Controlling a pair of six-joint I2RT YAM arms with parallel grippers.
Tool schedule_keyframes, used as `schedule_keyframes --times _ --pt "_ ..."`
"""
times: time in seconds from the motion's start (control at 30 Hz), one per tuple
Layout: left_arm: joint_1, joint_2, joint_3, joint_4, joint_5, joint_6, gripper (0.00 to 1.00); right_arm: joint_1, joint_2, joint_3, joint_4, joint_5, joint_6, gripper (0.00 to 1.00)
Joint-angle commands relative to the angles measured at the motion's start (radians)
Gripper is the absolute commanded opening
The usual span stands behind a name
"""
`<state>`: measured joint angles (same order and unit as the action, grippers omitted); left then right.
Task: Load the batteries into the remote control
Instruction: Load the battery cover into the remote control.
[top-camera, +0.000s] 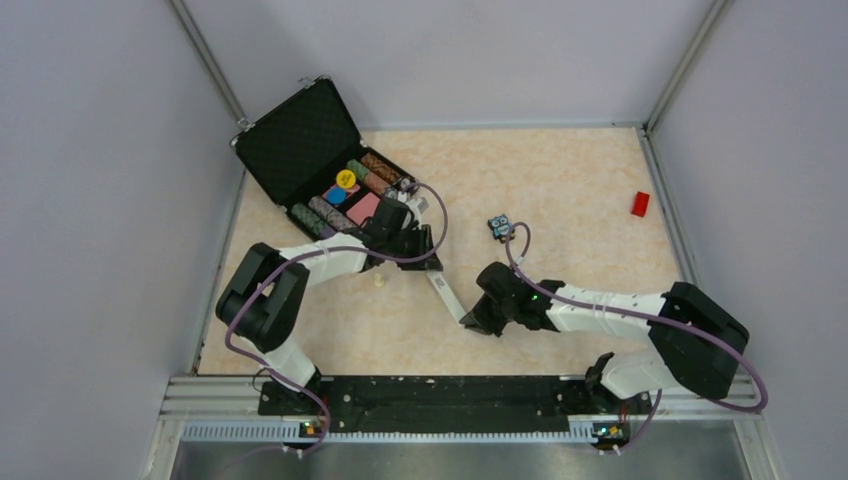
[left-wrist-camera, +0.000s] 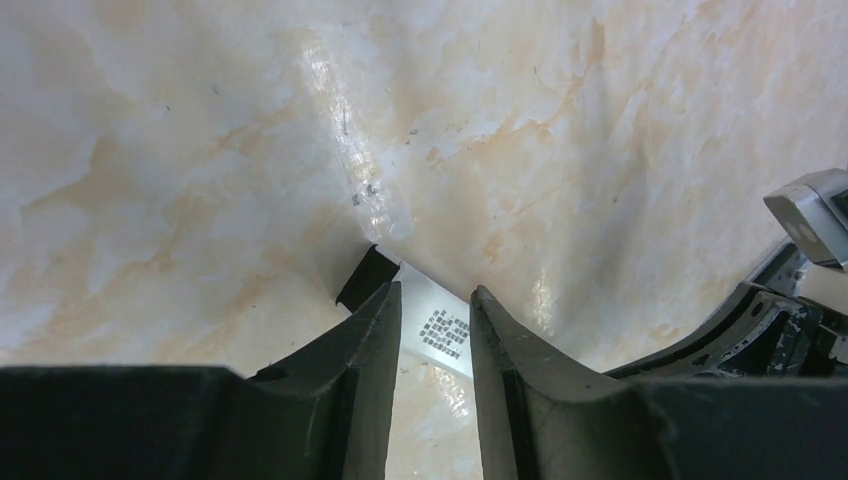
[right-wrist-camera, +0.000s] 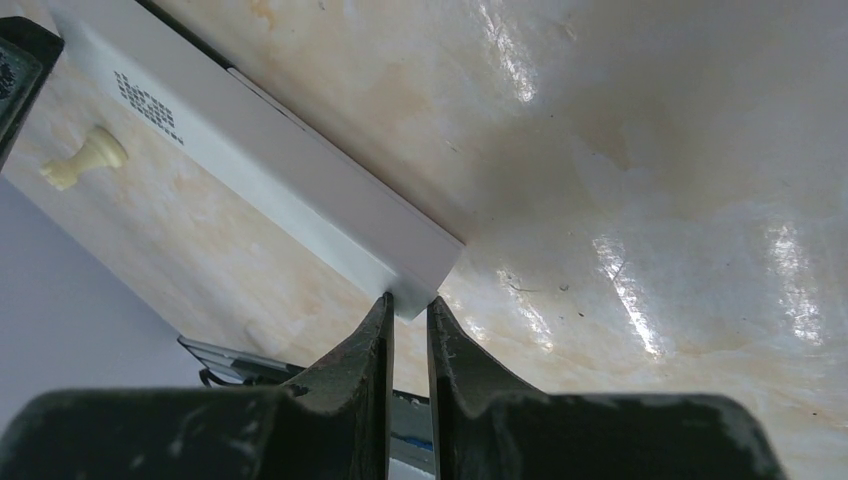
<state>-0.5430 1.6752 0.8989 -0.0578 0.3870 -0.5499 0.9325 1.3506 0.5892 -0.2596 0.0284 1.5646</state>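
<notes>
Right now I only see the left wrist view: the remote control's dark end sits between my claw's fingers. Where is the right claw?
Observer: The right claw pinches the remote control at its opposite, white end, nearer the arm bases.
Operator: Anything lying close to it?
Observer: A small cream peg lies just to the remote control's left, apart from it.
Operator: And beyond the right arm?
Observer: A blue-and-black gadget lies farther back, untouched.

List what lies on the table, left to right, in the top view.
case → remote → gadget → red block
</notes>
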Motion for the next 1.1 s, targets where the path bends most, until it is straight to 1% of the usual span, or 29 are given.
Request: schedule_keyframes --times 0.0,0.1,0.2,0.27,0.4,0.53,0.57,0.7,0.93,1.07 --pt "0.002 -0.019 0.04 -0.062 -0.105 0.167 0.39 -0.008 0.04 0.002 -0.056 0.027 -0.014 0.14" --pt "0.002 -0.01 0.029 -0.056 -0.114 0.201 0.42 -0.008 0.045 0.01 -0.06 0.027 -0.021 0.15" --pt "0.003 -0.005 0.002 -0.015 -0.115 0.199 0.45 -0.009 0.048 0.012 -0.061 0.024 -0.024 0.15" --pt "0.002 0.012 0.013 -0.007 -0.085 0.198 0.45 -0.008 0.051 0.012 -0.059 0.023 -0.024 0.15" --pt "0.002 0.046 0.022 -0.022 -0.018 0.185 0.38 -0.009 0.054 0.018 -0.058 0.023 -0.027 0.15" --pt "0.002 0.044 -0.004 -0.018 0.013 0.13 0.32 -0.009 0.059 0.026 -0.056 0.023 -0.027 0.14" --pt "0.003 0.044 -0.01 -0.014 0.019 0.114 0.28 -0.008 0.061 0.026 -0.053 0.022 -0.025 0.14" --pt "0.0 0.05 -0.027 0.009 0.085 0.078 0.2 -0.009 0.07 0.027 -0.04 0.018 -0.018 0.14" --pt "-0.012 0.043 -0.06 0.033 0.119 0.092 0.11 -0.011 0.095 0.046 -0.032 0.0 -0.017 0.13" --pt "-0.016 0.046 -0.074 0.043 0.137 0.109 0.09 -0.022 0.117 0.059 -0.031 -0.022 -0.004 0.13"
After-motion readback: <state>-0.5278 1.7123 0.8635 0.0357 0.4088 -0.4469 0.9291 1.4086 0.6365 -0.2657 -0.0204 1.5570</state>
